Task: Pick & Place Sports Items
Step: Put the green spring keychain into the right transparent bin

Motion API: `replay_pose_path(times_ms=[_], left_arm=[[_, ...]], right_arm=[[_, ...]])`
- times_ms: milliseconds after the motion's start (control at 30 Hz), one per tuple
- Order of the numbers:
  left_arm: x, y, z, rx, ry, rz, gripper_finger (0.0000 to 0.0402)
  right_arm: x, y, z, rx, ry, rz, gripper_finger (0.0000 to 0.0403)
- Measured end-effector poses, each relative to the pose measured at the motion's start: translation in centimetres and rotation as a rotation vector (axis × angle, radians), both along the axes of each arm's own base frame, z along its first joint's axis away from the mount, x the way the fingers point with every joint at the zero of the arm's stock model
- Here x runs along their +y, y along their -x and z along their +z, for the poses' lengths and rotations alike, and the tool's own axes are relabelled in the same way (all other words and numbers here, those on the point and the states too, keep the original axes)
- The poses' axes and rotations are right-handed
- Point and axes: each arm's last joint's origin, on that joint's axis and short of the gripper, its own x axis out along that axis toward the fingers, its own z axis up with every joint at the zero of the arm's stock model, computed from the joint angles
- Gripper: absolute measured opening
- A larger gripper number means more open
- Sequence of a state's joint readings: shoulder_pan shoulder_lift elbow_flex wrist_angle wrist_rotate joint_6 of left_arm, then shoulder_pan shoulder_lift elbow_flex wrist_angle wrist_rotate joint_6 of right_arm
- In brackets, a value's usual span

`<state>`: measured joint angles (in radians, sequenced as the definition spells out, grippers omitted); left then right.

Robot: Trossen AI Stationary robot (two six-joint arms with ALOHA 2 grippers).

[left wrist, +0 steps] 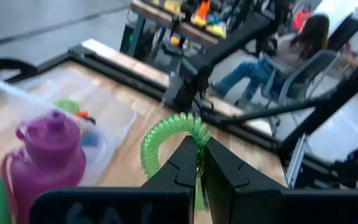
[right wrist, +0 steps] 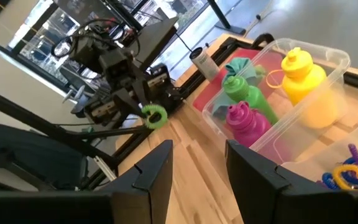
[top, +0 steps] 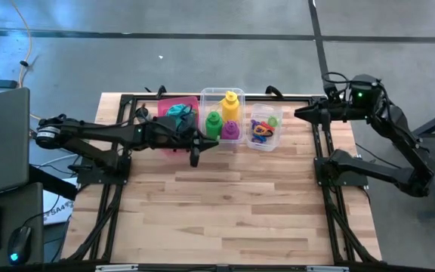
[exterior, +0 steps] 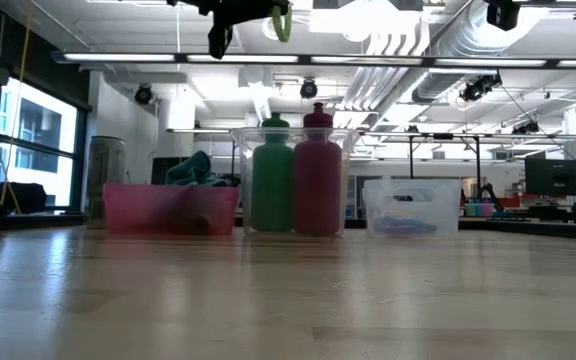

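The near half of the table [top: 225,219] is bare; nothing of the task lies loose on the wood in any view. Everything sits in a row of three bins along the far edge.

Taking the middle clear bin [top: 205,97] as landmark: it holds the green bottle [top: 213,123], the purple bottle [top: 230,128] and, behind them, the yellow bottle [top: 231,103], all upright. Just to its left, the pink bin [top: 169,103] holds the teal cloth [top: 178,111]; the lime cloth cannot be made out. Just to its right, the small clear bin [top: 266,145] holds a heap of coloured rings [top: 260,131].

The left gripper [left wrist: 201,155] hangs high above the table just in front of the middle bin, its fingers pinched shut on one green ring [left wrist: 166,134]. That ring looks like the last item out of place; it probably belongs in the small bin, so a carry to the right past the bottles and a release remain.

The right gripper [right wrist: 197,165] waits beyond the small bin at the table's right edge, fingers partly apart and empty.

The sort seems nearly finished.
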<state>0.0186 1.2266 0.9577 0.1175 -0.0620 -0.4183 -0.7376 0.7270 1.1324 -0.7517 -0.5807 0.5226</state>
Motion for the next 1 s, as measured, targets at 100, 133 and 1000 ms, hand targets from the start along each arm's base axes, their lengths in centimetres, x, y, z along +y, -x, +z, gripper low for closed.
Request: replay_pose_path(times_ms=[100, 133, 1000], left_arm=[[0.4, -0.1, 0.4, -0.043, -0.003, 0.014, 0.0008], [0.5, -0.3, 0.4, -0.054, -0.005, 0.019, 0.0008], [5.9, -7.5, 3.9, -0.107, -0.187, 0.061, 0.0008]], right_arm=[[-0.2, -0.2, -0.1, 0.007, -0.008, 0.002, 0.0139], [-0.3, -0.3, -0.1, 0.009, -0.009, 0.003, 0.0139], [-0.9, -2.8, -0.8, 0.083, 0.071, 0.034, 0.0139]])
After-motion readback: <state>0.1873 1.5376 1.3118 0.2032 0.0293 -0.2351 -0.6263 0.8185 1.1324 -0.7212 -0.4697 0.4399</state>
